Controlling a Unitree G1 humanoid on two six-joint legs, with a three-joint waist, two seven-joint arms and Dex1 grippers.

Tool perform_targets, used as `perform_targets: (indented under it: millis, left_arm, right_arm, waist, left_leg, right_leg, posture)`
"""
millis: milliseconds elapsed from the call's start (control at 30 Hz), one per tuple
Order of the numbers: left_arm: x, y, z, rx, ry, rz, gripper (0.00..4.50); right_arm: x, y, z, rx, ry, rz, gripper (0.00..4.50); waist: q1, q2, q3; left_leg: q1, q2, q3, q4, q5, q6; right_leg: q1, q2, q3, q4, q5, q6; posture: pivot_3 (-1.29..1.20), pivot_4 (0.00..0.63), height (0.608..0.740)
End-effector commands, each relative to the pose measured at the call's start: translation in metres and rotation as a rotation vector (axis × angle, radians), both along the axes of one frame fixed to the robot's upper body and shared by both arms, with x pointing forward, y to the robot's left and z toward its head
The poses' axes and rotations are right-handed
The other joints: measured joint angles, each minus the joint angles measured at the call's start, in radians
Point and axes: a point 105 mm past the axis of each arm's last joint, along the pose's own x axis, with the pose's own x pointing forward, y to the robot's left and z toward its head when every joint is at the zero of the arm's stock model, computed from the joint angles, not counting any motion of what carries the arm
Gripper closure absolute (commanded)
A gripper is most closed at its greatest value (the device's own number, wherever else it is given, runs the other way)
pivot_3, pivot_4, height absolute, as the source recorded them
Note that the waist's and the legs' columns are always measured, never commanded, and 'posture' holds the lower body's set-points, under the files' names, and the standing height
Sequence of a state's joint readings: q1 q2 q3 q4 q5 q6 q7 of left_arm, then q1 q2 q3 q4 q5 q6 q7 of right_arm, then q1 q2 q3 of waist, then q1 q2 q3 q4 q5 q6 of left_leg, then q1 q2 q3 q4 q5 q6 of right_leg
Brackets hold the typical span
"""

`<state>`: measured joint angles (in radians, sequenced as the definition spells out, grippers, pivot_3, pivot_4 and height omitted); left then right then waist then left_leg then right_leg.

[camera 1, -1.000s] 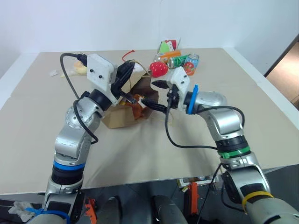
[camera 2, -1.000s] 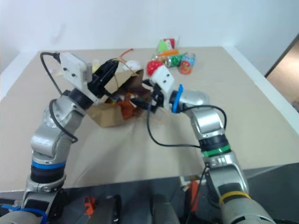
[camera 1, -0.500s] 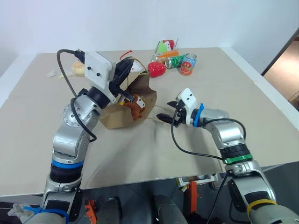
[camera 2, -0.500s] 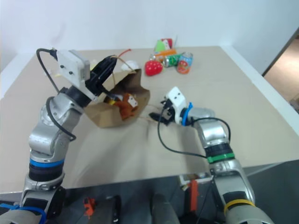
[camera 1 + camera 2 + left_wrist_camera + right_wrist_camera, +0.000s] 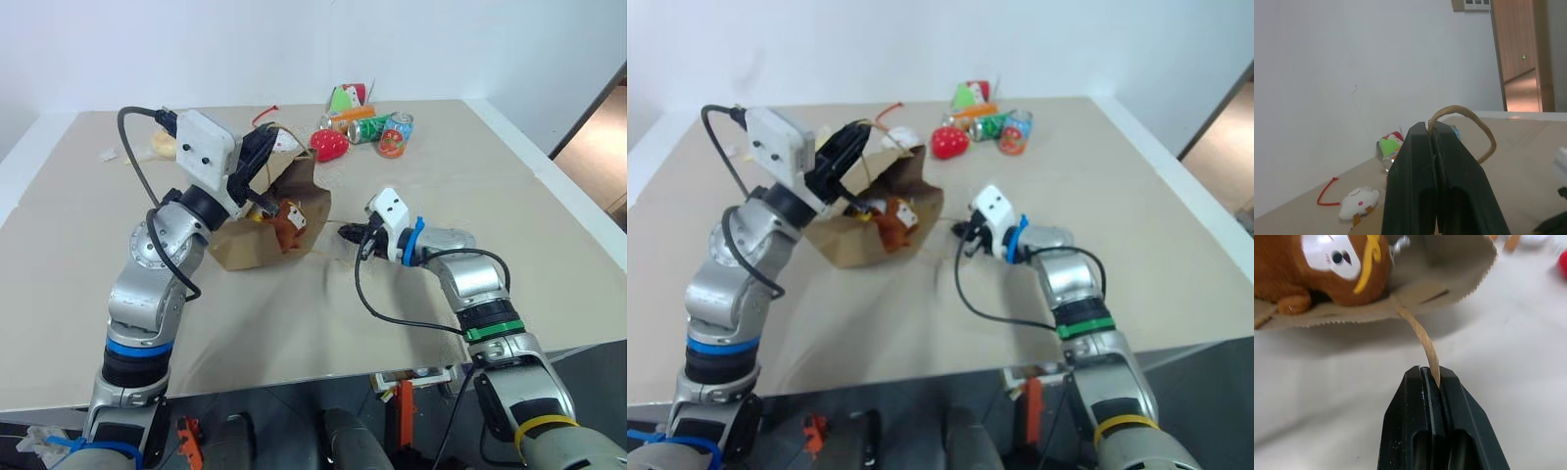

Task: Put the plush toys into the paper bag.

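- The bag [image 5: 265, 235] lies on its side on the table [image 5: 411, 294], mouth toward the right arm.
- The monkey [image 5: 286, 223] sits in the mouth, half inside, its pale face [image 5: 1334, 252] showing just past the bag's serrated rim.
- A bit of yellow beside the monkey, deeper in, may be the egg toy [image 5: 858, 212]; too little shows to be sure.
- The left pincer [image 5: 1434, 147] is fully closed on one loop handle [image 5: 1469, 122], holding the upper lip of the bag raised.
- The right pincer [image 5: 1431, 377] is also closed, low by the table, nipping the other handle [image 5: 1422, 340], which runs from the lower lip.
- Step in hand, as I judge it: with both handles gripped, the bag is ready to be opened wider or stood up so the toys settle in.
- The next move calls for lifting both handles together and evenly; a lopsided pull could tip the monkey back out or tear a handle loose.
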<state>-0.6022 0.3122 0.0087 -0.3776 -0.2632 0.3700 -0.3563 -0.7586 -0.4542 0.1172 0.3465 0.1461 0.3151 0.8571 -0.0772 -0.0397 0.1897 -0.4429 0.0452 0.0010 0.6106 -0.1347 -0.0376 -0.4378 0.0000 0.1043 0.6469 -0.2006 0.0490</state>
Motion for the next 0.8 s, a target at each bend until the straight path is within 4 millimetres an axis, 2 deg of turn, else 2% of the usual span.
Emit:
perform_targets:
  millis: [33,167,233,433,533,667,800]
  left_arm:
    - [-0.009,0.005,0.017,0.0,-0.078,0.015,4.5]
    - [-0.006,0.01,0.019,0.0,-0.084,0.03,4.5]
    - [-0.004,0.01,0.018,0.001,-0.082,0.033,4.5]
    - [0.006,0.007,0.007,-0.003,-0.059,0.037,4.5]
    - [0.01,0.002,0.002,-0.02,-0.038,0.026,4.5]
    - [0.009,-0.005,-0.003,-0.026,-0.028,0.009,4.5]
    - [0.008,-0.007,-0.004,-0.021,-0.025,0.002,4.5]
  right_arm:
    - [-0.018,-0.01,0.078,0.089,-0.191,0.088,4.4]
    - [-0.039,-0.019,0.138,0.108,-0.289,0.139,4.4]
    - [-0.044,-0.018,0.149,0.108,-0.303,0.145,4.4]
    - [-0.041,-0.006,0.142,0.098,-0.303,0.136,4.4]
    - [-0.034,-0.005,0.123,0.043,-0.274,0.109,4.4]
    - [-0.025,-0.011,0.106,-0.001,-0.25,0.067,4.4]
    - [-0.02,-0.014,0.104,0.001,-0.261,0.038,4.4]
  waist:
    - [0.001,0.001,0.0]
    - [0.001,0.001,0.0]
    - [0.001,0.001,0.0]
    - [0.0,0.0,0.0]
    - [0.001,0.0,0.0]
    - [0.003,0.0,0.0]
    - [0.001,0.0,0.0]
  left_leg:
    - [0.0,0.0,0.0,0.0,0.0,0.0]
    - [0.0,0.0,0.0,0.0,0.0,0.0]
    - [0.0,0.0,0.0,0.0,0.0,0.0]
    - [0.002,0.001,0.001,-0.001,0.0,0.0]
    - [0.001,0.0,0.001,-0.001,0.0,0.0]
    - [0.0,-0.001,0.001,-0.001,0.0,0.0]
    - [0.0,0.0,0.001,-0.001,0.0,0.0]
  right_leg:
    - [0.0,0.0,0.0,0.0,0.0,0.0]
    - [0.0,0.0,0.0,0.0,0.0,0.0]
    - [-0.001,0.0,0.0,0.0,0.0,-0.001]
    - [0.0,0.0,0.0,0.0,-0.001,-0.001]
    - [0.0,0.0,0.001,0.0,-0.001,-0.001]
    - [0.0,-0.001,0.001,0.0,-0.001,-0.001]
    - [-0.001,-0.001,0.001,0.0,0.0,0.001]
  posture:
    - [0.0,0.15,0.74]
    - [0.0,0.15,0.74]
    - [0.0,0.15,0.74]
    - [0.0,0.15,0.74]
    - [0.0,0.15,0.74]
    - [0.0,0.15,0.74]
    - [0.0,0.15,0.74]
